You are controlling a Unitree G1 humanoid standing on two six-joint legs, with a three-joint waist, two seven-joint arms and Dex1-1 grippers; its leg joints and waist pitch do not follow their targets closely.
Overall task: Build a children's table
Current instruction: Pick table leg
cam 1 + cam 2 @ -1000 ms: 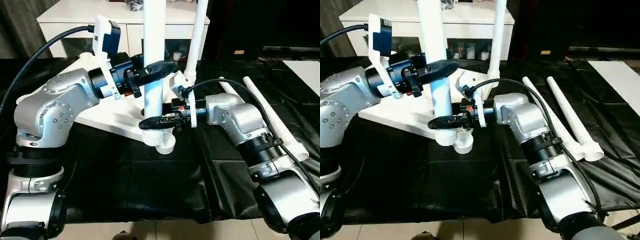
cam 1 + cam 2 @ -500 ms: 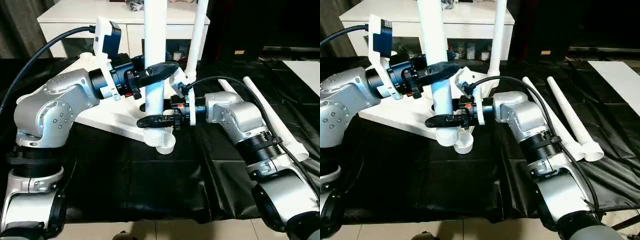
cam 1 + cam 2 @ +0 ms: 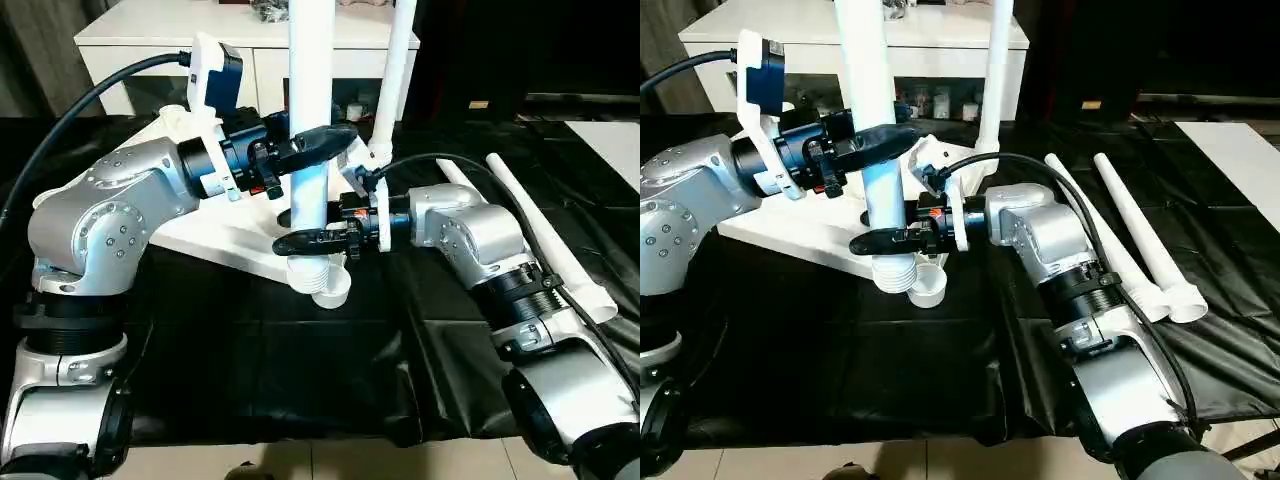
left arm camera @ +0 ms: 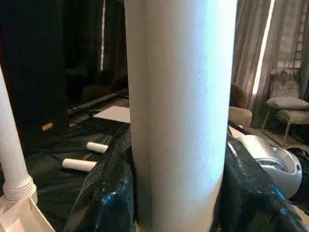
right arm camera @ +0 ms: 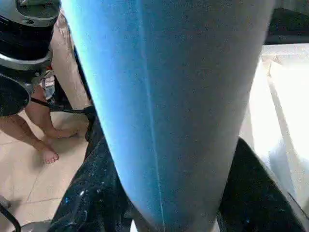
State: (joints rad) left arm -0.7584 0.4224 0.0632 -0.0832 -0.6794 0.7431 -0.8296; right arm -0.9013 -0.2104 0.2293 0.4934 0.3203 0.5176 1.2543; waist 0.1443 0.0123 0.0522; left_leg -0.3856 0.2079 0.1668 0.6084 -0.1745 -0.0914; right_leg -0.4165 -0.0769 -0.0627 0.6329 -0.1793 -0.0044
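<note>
1. I'm looking down at a surface (image 3: 300,380) draped in black sheeting; behind it stands a white cabinet (image 3: 150,40) against a dark room. In the right wrist view a person's bare feet (image 5: 46,150) stand on a tiled floor.
2. The white tabletop (image 3: 220,235) lies underside up on the sheeting. One leg (image 3: 395,70) already stands in a far corner socket, and two spare legs (image 3: 1140,240) lie side by side off to the right.
3. My left gripper (image 3: 318,140) reaches in level from the left, its fingers pinching the upright leg (image 3: 310,90) at mid-height.
4. My right gripper (image 3: 312,240) comes in level from the right, its fingers closed round the same leg just above its ribbed threaded end (image 3: 312,272), which sits over the near corner socket (image 3: 330,293).
5. Against a second ago, the right gripper and the leg's threaded end sit about where they were. The left arm has held its place.
</note>
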